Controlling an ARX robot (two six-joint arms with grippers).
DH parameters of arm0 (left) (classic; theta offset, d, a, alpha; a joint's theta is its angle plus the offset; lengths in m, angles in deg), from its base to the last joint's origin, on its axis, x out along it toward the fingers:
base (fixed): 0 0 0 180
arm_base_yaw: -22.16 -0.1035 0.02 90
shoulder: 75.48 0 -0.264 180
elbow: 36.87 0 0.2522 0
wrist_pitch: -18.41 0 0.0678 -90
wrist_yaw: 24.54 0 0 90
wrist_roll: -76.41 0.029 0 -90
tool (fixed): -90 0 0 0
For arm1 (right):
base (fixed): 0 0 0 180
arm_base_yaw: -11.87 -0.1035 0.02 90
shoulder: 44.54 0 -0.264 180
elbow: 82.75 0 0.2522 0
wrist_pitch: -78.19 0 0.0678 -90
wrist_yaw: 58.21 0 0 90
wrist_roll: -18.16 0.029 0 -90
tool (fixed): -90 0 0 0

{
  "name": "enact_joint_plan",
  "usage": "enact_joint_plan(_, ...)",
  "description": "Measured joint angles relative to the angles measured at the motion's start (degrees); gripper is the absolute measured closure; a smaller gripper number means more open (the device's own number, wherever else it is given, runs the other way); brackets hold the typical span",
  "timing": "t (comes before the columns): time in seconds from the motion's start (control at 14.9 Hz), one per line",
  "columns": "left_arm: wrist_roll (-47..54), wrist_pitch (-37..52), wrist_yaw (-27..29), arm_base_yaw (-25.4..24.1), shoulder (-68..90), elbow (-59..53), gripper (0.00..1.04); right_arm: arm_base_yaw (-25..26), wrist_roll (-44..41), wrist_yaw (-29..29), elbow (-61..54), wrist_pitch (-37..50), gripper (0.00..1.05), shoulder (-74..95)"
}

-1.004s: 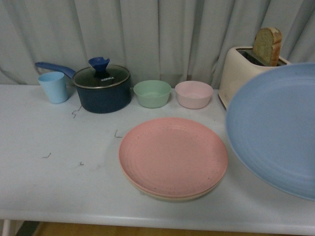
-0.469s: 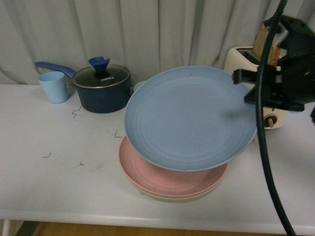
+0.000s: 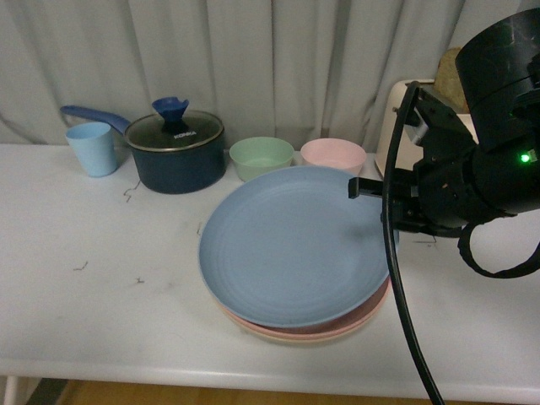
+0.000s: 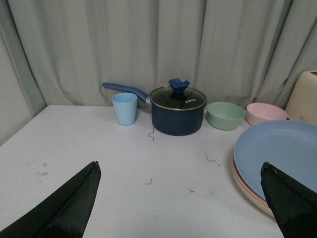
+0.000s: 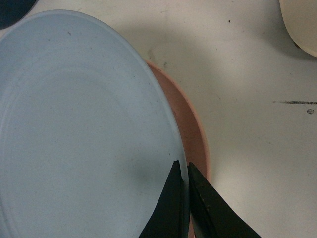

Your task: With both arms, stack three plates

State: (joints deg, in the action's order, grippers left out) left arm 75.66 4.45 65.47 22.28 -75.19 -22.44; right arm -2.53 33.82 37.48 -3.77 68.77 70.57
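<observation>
The blue plate hangs tilted just over the pink plate, which lies on the beige-cream plate at the table's front middle. My right gripper is shut on the blue plate's far right rim; in the right wrist view its jaws pinch that rim of the blue plate with the pink plate showing beneath. My left gripper is open above bare table, left of the blue plate and the pink plate.
Along the back stand a light blue cup, a dark blue lidded pot, a green bowl, a pink bowl and a cream toaster partly behind my right arm. Small dark marks dot the white table.
The right arm has swung in from the right with the blue plate, carried it leftward over the pink plate, then lowered it close onto the stack.
</observation>
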Motion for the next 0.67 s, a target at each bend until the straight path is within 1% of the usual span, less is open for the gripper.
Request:
enact_joint_plan(0.27,0.00,0.00,0.00,0.00,0.00,0.00,0.07,-0.31,1.42,-0.61,1.44,0.13,1.02,1.90)
enact_joint_plan(0.4,0.00,0.00,0.00,-0.02,0.00,0.00,0.07,-0.26,2.14,-1.01,1.60,-0.63,0.82,2.95)
enact_joint_plan(0.6,0.00,0.02,0.00,0.00,0.00,0.00,0.07,0.02,2.93,-1.01,1.57,-1.22,0.50,2.58)
enact_joint_plan(0.67,0.00,0.00,0.00,0.00,0.00,0.00,0.07,0.20,2.93,-1.70,1.46,-2.97,0.37,1.40)
